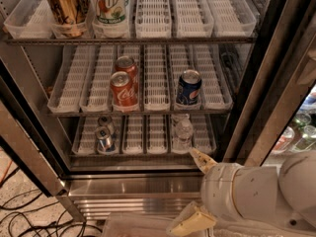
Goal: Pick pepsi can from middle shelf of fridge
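Hovering low before fridge (148, 185), tool (180, 190) spread wide, empty

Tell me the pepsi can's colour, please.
Pepsi can: dark blue, silver top; camera view. Gripper low, outside fridge.

**Bright trays, dark door frame**

The fridge (29, 154) glows pale inside, its top trays (190, 9) brightest; a dull sheen lies along the steel sill (128, 187). Shadow gathers past the right edge of the middle shelf (96, 83). Low right, the gripper (182, 190), fingers spread, is evenly lit, cream against dark.
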`<action>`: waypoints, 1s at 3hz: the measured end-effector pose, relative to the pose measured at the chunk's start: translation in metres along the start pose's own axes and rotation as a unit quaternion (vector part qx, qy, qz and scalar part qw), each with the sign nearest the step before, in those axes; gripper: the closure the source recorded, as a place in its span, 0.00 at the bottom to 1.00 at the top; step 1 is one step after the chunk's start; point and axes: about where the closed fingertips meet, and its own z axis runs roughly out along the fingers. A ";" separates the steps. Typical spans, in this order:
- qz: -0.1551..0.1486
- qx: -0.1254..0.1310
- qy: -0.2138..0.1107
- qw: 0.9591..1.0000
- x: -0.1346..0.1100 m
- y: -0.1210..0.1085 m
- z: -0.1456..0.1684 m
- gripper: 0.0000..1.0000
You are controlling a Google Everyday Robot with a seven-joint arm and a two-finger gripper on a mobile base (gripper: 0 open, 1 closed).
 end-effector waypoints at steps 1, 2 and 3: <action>0.000 0.000 0.000 1.000 0.000 0.000 0.000 0.00; 0.007 0.002 -0.026 1.000 -0.003 -0.002 0.001 0.00; 0.041 0.041 -0.097 0.994 -0.005 -0.026 -0.001 0.00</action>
